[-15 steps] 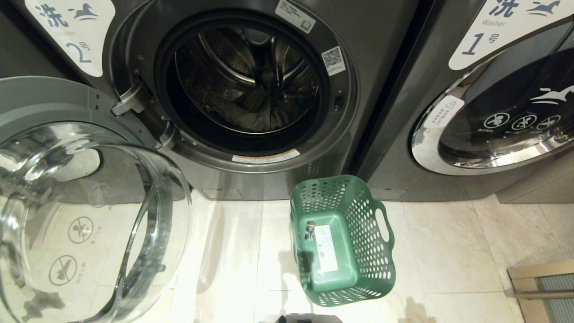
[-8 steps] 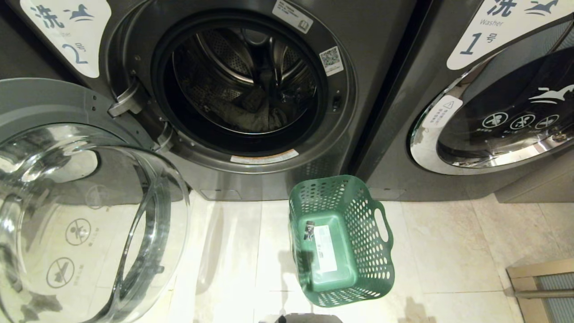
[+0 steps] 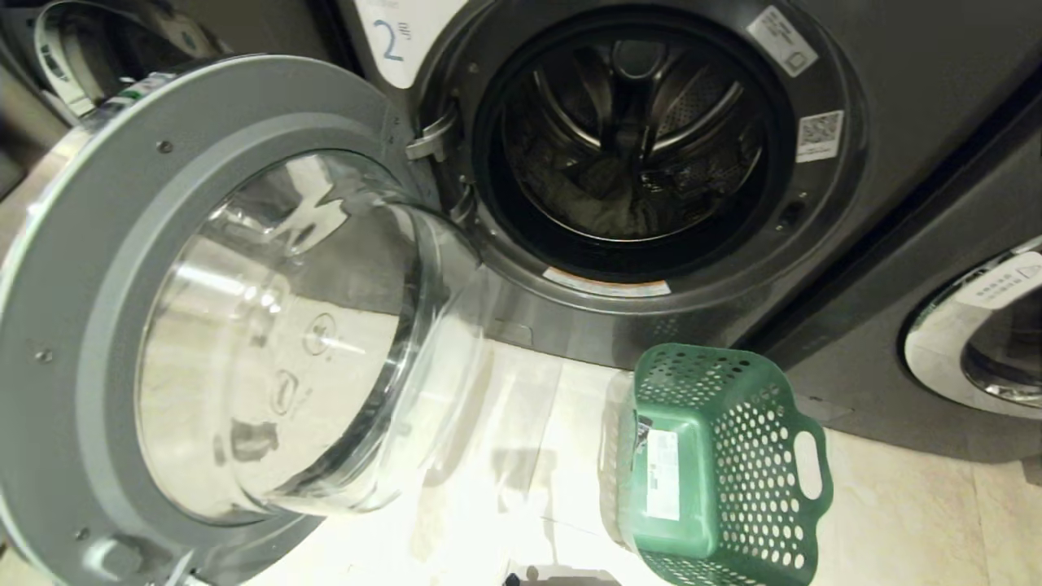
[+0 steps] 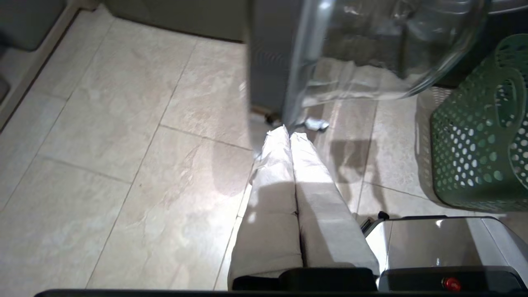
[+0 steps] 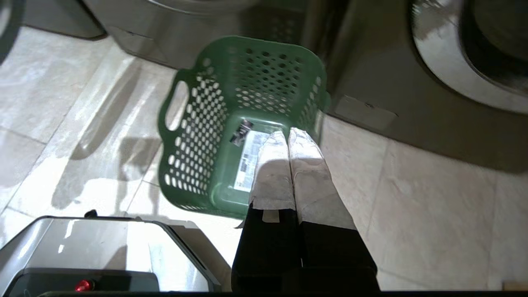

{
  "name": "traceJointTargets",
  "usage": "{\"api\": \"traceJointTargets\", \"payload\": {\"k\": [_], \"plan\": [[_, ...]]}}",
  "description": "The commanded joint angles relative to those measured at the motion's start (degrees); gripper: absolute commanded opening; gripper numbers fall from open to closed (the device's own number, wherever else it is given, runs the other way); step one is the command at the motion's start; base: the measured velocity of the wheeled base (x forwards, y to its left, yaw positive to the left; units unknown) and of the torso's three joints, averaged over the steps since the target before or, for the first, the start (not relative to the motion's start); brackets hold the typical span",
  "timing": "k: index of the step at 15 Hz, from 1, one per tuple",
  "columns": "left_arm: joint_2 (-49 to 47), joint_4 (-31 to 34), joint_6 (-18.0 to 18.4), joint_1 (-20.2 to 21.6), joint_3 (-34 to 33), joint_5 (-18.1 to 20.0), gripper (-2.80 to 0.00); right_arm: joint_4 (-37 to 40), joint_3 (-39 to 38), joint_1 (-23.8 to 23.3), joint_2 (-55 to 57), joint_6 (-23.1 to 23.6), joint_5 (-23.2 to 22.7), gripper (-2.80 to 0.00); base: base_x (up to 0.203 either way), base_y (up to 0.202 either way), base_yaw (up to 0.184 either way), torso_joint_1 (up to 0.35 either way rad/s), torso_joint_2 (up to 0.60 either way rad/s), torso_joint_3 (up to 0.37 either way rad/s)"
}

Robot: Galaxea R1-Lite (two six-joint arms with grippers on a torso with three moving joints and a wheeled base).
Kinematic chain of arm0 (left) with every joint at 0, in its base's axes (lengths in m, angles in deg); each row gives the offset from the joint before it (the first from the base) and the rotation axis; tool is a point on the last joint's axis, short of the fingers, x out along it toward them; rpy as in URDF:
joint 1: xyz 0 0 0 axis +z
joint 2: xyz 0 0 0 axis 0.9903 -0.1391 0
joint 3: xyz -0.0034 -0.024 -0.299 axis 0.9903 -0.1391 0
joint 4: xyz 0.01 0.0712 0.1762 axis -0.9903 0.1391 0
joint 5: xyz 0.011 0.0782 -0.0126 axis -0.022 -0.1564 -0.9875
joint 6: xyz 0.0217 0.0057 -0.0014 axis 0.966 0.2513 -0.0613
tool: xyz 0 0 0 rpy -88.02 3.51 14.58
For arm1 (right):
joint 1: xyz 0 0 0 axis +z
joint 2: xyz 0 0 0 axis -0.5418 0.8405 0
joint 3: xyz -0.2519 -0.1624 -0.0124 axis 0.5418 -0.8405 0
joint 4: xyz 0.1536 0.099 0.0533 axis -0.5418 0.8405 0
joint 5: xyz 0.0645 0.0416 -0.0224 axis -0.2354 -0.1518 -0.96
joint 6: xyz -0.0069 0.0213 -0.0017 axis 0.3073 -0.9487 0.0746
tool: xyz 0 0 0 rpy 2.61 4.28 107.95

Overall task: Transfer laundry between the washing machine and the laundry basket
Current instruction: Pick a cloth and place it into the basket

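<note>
The washing machine (image 3: 895, 114) tagged "2" stands with its round glass door (image 3: 89, 268) swung wide to the left. Dim, crumpled laundry (image 3: 606, 207) lies at the bottom of the drum. On the tiles in front, to the right, sits the green laundry basket (image 3: 761, 431), holding nothing but the white label on its floor. Neither gripper shows in the head view. My left gripper (image 4: 289, 134) hangs shut over the floor, near the door's lower edge. My right gripper (image 5: 287, 134) is shut too, hovering by the basket (image 5: 202, 123) wall nearest me, holding nothing.
A second, closed machine (image 3: 977, 342) stands at the right. The open door juts far out over the floor on the left. My own base (image 5: 103, 247) lies low between the arms. Pale tiles (image 4: 123, 165) stretch left of the door.
The whole head view has swung left: the door now fills the left side and the second machine has slid almost out at the right. Both grippers stay shut and still.
</note>
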Motion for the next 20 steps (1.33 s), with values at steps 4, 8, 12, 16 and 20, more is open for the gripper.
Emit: {"api": "traceJointTargets", "payload": {"k": [4,8,12,16,20], "plan": [[-0.07,0.0,0.03,-0.02,0.0,0.02,-2.8,0.0,0.0,0.01,0.06,0.02,-0.02,-2.8,0.002,-0.011,0.175,0.002,0.0,0.002],[-0.07,-0.16,0.03,-0.02,-0.08,0.02,-2.8,0.0,0.0,0.01,0.06,0.02,-0.02,-2.8,0.002,-0.009,0.173,0.004,0.0,0.002],[-0.07,0.0,0.29,-0.02,-0.09,-0.15,-2.8,0.0,0.0,0.01,0.06,-0.42,-0.02,-2.8,0.0,-0.003,0.099,0.002,0.0,0.001],[-0.07,-0.03,0.11,-0.02,-0.09,-0.33,-2.8,0.0,0.0,0.01,0.06,-0.42,-0.02,-2.8,0.0,0.0,0.0,0.0,0.0,0.0],[-0.07,0.0,0.47,-0.02,-0.09,-0.24,-2.8,0.0,0.0,0.01,0.06,-0.42,-0.02,-2.8,0.0,0.0,0.0,0.0,0.0,0.0]]}}
